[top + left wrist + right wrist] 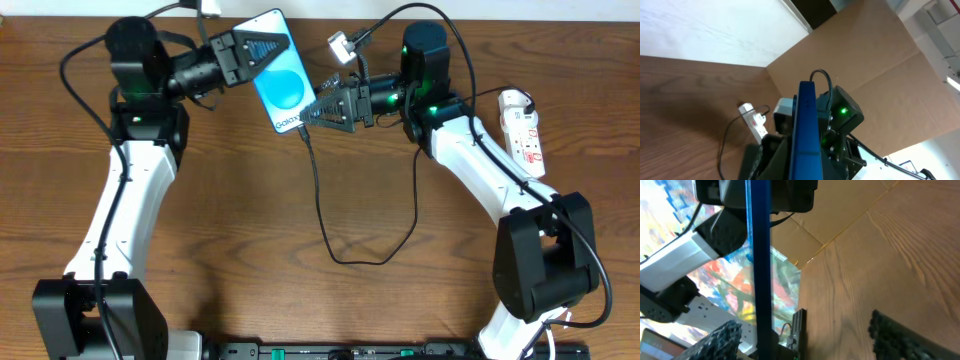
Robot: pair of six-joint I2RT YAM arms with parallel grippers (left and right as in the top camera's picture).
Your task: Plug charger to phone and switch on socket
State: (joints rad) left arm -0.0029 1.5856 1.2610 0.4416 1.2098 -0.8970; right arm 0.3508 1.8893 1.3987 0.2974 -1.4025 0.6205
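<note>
Phone (pixel 279 83): gripped in L jaws nr far tabletop (pixel 240 250) edge. R jaws stood open at phone's btm. Charger (pixel 316 185) lay mid-tabletop.

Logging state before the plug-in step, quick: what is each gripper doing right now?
Left gripper: closed on the phone.
Right gripper: open, fingers spread apart at the phone's lower end.

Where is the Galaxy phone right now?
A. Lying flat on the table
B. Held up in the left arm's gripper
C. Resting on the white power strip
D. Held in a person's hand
B: the left gripper clamps one end of the phone and holds it off the table, blue screen facing up.
</note>
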